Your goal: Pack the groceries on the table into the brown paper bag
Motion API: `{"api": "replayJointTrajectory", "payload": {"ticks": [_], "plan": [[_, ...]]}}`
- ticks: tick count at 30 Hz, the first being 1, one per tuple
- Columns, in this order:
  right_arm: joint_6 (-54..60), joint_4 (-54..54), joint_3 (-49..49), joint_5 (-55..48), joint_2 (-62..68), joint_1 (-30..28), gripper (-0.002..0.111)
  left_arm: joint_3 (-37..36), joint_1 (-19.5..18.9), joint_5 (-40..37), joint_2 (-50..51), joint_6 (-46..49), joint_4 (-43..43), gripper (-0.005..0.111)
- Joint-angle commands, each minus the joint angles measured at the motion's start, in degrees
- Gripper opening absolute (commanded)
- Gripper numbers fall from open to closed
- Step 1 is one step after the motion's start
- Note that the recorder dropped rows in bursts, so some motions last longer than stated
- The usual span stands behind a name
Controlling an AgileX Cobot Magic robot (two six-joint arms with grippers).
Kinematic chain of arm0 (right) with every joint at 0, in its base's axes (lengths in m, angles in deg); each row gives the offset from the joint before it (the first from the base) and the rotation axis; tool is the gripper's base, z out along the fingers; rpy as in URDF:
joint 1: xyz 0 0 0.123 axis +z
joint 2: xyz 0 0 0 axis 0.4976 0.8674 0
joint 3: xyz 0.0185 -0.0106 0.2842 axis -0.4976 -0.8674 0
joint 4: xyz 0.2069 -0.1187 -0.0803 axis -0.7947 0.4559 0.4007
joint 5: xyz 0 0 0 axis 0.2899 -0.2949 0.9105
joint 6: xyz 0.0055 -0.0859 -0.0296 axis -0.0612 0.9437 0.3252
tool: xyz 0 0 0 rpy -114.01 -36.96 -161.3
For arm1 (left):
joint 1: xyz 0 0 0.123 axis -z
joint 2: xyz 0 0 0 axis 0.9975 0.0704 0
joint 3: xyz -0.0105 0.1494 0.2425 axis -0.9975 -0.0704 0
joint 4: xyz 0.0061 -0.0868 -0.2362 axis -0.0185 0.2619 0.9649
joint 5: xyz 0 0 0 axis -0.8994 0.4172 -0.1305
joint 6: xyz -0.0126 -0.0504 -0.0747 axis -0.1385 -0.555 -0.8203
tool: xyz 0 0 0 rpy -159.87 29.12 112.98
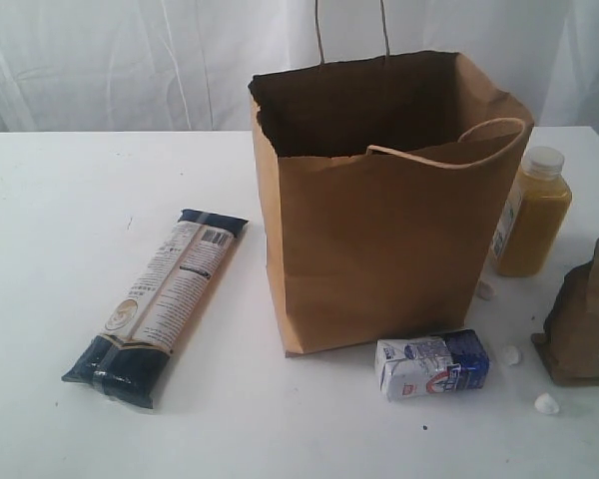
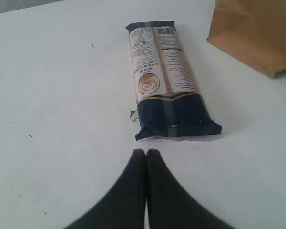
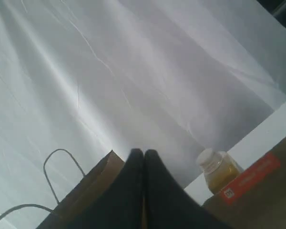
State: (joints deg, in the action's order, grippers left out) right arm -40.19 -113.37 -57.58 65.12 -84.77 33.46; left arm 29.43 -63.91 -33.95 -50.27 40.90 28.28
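The brown paper bag (image 1: 389, 220) stands upright and open at the middle of the white table (image 1: 60, 259). Left of it lies the long dark-blue-and-beige pasta packet (image 1: 160, 304). A small blue-white carton (image 1: 431, 365) lies on its side in front of the bag. At the right stand the yellow juice bottle (image 1: 532, 215) and the brown orange-labelled pouch (image 1: 584, 319). My left gripper (image 2: 146, 152) is shut and empty, just short of the pasta packet's (image 2: 164, 81) dark end. My right gripper (image 3: 143, 152) is shut and empty, raised near the bag's rim (image 3: 93, 183), with the bottle (image 3: 219, 169) and pouch (image 3: 250, 193) beside it. No arm shows in the exterior view.
A white curtain (image 1: 130, 60) hangs behind the table. Small white crumpled bits (image 1: 546, 403) lie on the tabletop near the pouch. The bag's twine handle (image 1: 352, 30) stands up at the back, and another (image 1: 449, 150) droops over the front rim.
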Motion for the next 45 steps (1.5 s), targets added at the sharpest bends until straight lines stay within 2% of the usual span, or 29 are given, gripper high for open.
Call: {"api": "replayJointTrajectory", "payload": {"ticks": [1,3,6,9,11,15,18,23,25,28,31,34,36,39,45], "plan": [[-11.63,-0.2,-0.3,-1.11,-0.23,-0.35,0.0,-0.16,-0.08,-0.04,-0.23,0.02,0.46,0.0],[-13.7,2.18,0.76,-4.21,-0.23,-0.35,0.0,-0.16,-0.08,-0.04,-0.23,0.02,0.46,0.0],[-13.28,13.14,5.71,-10.43,-0.23,-0.14,0.0,-0.16,-0.08,-0.04,-0.23,0.02,0.46,0.0],[-12.23,20.98,14.97,-20.48,0.09,0.86,0.0,-0.16,-0.08,-0.04,-0.23,0.02,0.46,0.0],[-6.63,23.33,22.32,-31.72,2.33,1.95,0.0,-0.16,-0.08,-0.04,-0.23,0.02,0.46,0.0],[12.14,25.04,35.56,-50.57,11.03,3.57,0.0,-0.16,-0.08,-0.04,-0.23,0.02,0.46,0.0],[16.39,30.52,47.3,-61.51,21.08,3.86,0.0,-0.16,-0.08,-0.04,-0.23,0.02,0.46,0.0],[27.0,45.81,64.14,-77.46,38.68,3.86,0.003,-0.16,-0.08,-0.04,-0.23,0.02,0.46,0.0],[28.33,48.16,68.35,-78.76,44.17,4.84,0.01,-0.16,-0.08,-0.04,-0.23,0.02,0.46,0.0],[28.38,49.29,72.34,-75.3,50.93,5.28,0.024,-0.16,-0.08,-0.04,-0.23,0.02,0.46,0.0],[27.45,48.87,75.45,-73.81,57.77,5.02,0.046,-0.16,-0.08,-0.04,-0.23,0.02,0.46,0.0],[21.94,46.57,77.46,-73.99,63.92,1.24,0.066,-0.16,-0.08,-0.04,-0.23,0.02,0.46,0.0],[17.1,42.79,77.83,-72.14,68.41,-2.59,0.067,-0.16,-0.08,-0.04,-0.23,0.02,0.46,0.0],[18.33,34.55,77.88,-67.09,74.8,-6.48,0.067,-0.16,-0.08,-0.04,-0.23,0.02,0.46,0.0],[21.49,29.77,77.88,-62.86,84.36,-7.79,0.067,-0.16,-0.08,-0.04,-0.23,0.02,0.46,0.0]]}}
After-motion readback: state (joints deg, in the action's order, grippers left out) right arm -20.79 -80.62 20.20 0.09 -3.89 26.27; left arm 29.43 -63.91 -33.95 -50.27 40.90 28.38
